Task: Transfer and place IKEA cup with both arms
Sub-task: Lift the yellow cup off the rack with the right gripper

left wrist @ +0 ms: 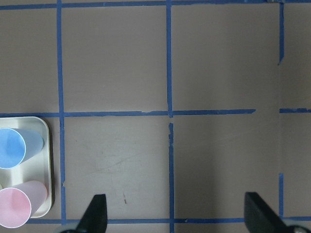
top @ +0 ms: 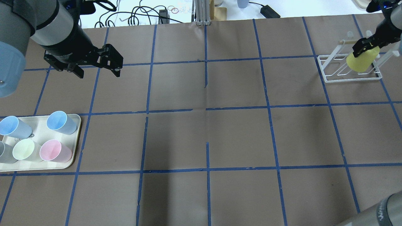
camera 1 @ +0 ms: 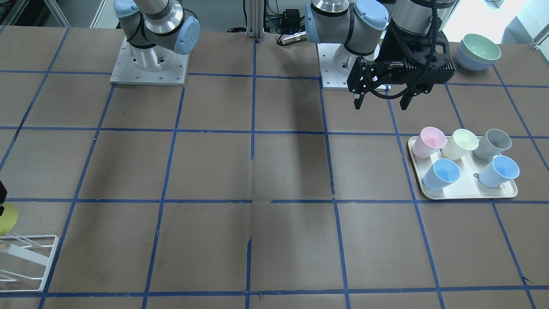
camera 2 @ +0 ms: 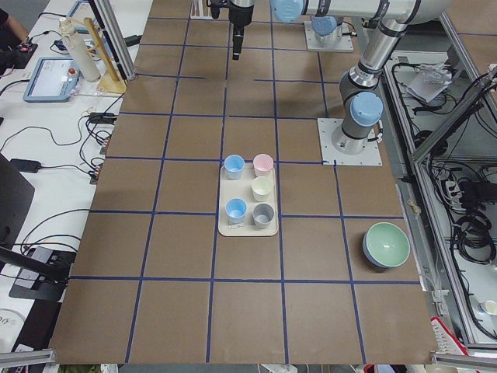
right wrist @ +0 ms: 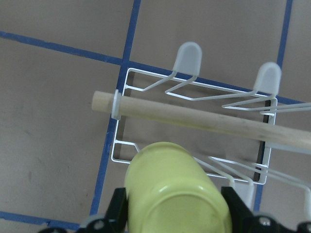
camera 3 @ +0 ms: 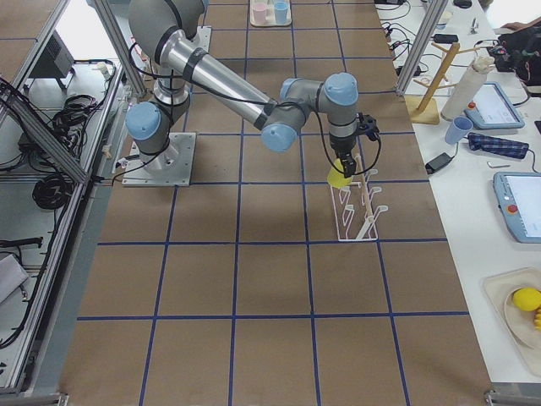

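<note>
The bright yellow IKEA cup [top: 361,61] is held in my right gripper [top: 365,47], over the white wire rack [top: 333,76] at the table's far right. The right wrist view shows the cup [right wrist: 176,194] between the fingers, bottom toward the camera, above the rack [right wrist: 146,82] and its wooden rod [right wrist: 204,116]. It also shows in the exterior right view [camera 3: 338,175] and at the front view's left edge [camera 1: 7,218]. My left gripper [top: 96,69] is open and empty, above the table beyond the tray; its fingertips [left wrist: 97,213] frame bare table.
A cream tray [top: 74,121] near the left edge holds two light blue cups [top: 61,121], a pink one [top: 54,151], a pale yellow-green one [top: 24,150] and a grey one. Stacked bowls [camera 1: 478,52] stand near the left arm's base.
</note>
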Controlling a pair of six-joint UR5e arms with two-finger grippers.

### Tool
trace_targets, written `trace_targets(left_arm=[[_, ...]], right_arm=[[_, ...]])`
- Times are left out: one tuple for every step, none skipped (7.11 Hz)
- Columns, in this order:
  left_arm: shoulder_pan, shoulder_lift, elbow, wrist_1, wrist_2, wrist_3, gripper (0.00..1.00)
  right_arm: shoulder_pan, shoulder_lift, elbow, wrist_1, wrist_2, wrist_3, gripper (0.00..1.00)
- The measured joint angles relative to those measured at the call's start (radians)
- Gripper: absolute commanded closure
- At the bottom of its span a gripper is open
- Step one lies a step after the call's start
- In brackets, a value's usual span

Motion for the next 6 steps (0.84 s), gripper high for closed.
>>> trace_targets(left_arm=[[0.000, -0.001, 0.002, 0.000, 0.000, 0.000, 0.00], [0.000, -0.001, 0.002, 0.000, 0.001, 0.000, 0.00], [0.001, -0.002, 0.001, 0.000, 0.002, 0.000, 0.00], [0.009, -0.001, -0.002, 0.001, 0.002, 0.002, 0.00], [0.023, 0.000, -0.004, 0.002, -0.001, 0.011, 0.00], [0.034, 0.002, -0.005, 0.003, -0.003, 0.025, 0.00]], right_arm=[[0.000, -0.038, 0.000, 0.039, -0.010, -0.001, 0.97], [0.000, -0.076, 0.000, 0.070, -0.025, -0.005, 0.98], [0.000, -0.113, 0.000, 0.097, -0.035, -0.021, 0.99], [0.006, -0.143, 0.002, 0.124, -0.029, -0.056, 1.00], [0.032, -0.167, 0.004, 0.166, 0.017, -0.089, 1.00], [0.076, -0.189, 0.003, 0.226, 0.093, -0.101, 1.00]])
